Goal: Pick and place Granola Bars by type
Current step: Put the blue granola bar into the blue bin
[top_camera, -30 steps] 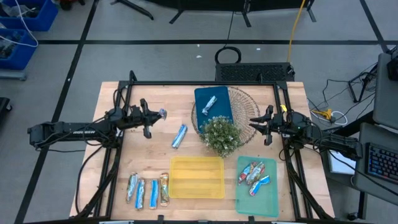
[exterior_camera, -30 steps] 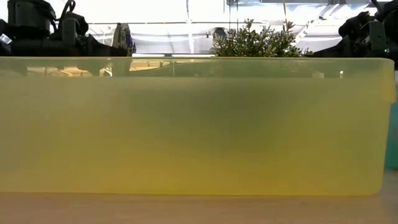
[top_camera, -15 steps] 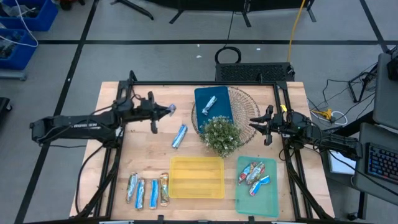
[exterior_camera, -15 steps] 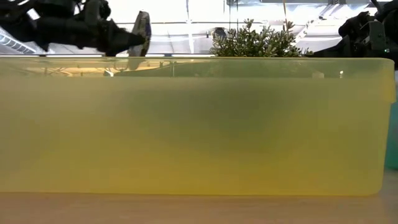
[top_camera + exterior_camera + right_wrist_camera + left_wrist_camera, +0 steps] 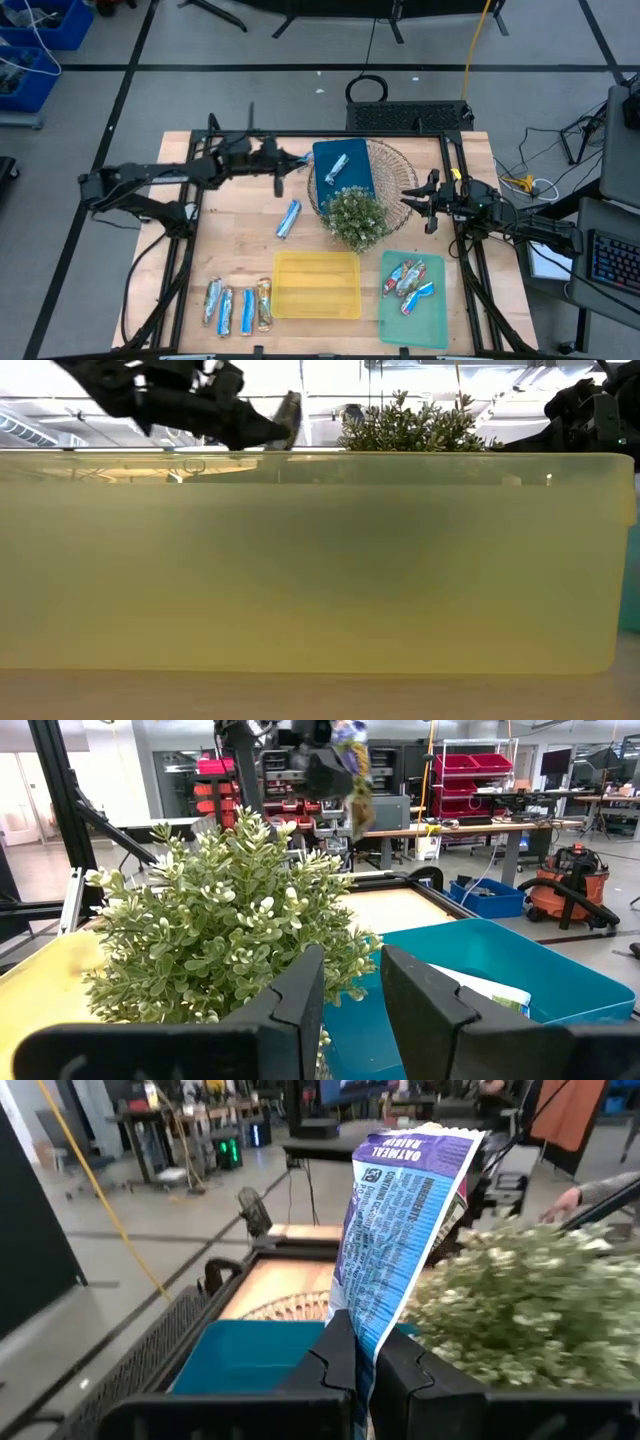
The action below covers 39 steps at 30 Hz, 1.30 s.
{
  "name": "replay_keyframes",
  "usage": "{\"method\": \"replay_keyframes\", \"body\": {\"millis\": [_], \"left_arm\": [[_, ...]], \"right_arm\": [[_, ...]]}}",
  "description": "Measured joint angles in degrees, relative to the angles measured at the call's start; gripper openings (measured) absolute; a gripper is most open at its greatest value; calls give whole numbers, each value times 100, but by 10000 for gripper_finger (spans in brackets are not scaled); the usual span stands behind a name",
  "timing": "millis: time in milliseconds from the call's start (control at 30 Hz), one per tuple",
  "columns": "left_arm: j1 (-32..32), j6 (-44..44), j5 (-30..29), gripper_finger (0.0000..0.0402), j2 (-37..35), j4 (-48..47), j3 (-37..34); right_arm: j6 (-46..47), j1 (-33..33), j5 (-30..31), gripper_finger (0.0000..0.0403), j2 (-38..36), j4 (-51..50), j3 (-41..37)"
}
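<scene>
The left gripper (image 5: 293, 160), clamped on a blue bar (image 5: 400, 1230), hovers just beside the blue tray (image 5: 343, 168), where a clean release needs centring first; the right gripper (image 5: 412, 199) waits open nearby.

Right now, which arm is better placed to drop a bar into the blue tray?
The left. Its gripper already holds a granola bar in shut jaws, just beside the blue tray. The right gripper waits with nothing in its open jaws on the far side of the plant.
</scene>
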Motion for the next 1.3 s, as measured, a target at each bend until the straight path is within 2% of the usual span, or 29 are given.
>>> {"method": "replay_keyframes", "body": {"millis": [233,633,800,1100,1300], "left_arm": [[119,37,322,8,1100,-322,914],[110,341,489,6,2506,-1385,2369],[75,350,796,6,3013,-1397,2604],[66,242,788,6,3624,-1324,2643],[36,220,795,6,3735,-1363,2643]], "right_arm": [[0,1,0,93,1,0,0],[0,2,0,93,1,0,-2],[0,0,0,93,1,0,0],[0,2,0,93,1,0,0],[0,2,0,93,1,0,0]]}}
